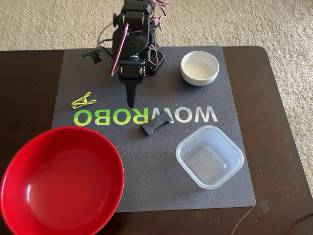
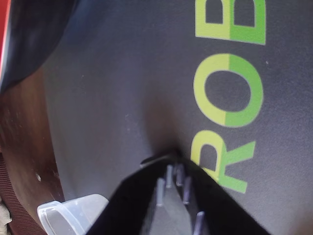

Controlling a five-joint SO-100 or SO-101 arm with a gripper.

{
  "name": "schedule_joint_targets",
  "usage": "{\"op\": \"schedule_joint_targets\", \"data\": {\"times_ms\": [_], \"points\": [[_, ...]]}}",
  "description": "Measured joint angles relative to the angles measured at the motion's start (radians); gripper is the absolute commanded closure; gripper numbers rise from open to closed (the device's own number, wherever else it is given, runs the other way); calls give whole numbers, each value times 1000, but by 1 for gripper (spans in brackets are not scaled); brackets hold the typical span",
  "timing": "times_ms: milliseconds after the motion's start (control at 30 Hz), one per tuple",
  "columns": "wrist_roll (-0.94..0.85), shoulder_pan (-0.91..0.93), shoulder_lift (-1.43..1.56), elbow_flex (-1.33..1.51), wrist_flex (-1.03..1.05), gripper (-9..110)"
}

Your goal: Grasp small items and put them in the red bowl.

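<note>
In the fixed view my gripper (image 1: 130, 100) points straight down at the grey mat, tip just above the green "ROBO" lettering, jaws shut on nothing. The yellow-green wire clip (image 1: 83, 101) lies to its left. The dark grey bone-shaped piece (image 1: 155, 125) lies below and right of the tip. A clear square tub (image 1: 210, 155) sits at the mat's lower right, and a small white bowl (image 1: 199, 67) at the upper right. The large red bowl (image 1: 61, 178) fills the lower left. The wrist view shows the shut gripper (image 2: 173, 155) over bare mat, a tub corner (image 2: 68, 213), and a red bowl sliver (image 2: 3, 29).
The grey mat (image 1: 98, 63) lies on a dark wooden table (image 1: 279, 122) with beige carpet beyond. The arm's base (image 1: 154, 58) stands at the mat's far edge, with loose wires beside it. The red bowl overhangs the mat's lower-left corner.
</note>
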Motion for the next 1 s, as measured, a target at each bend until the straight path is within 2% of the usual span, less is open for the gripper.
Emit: {"op": "schedule_joint_targets", "data": {"times_ms": [567,767,900,967,1000], "points": [[14,-5,0,2,-3,101],[44,-109,0,2,-3,101],[46,-110,0,2,-3,97],[48,-114,0,2,-3,86],[48,-115,0,2,-3,86]]}}
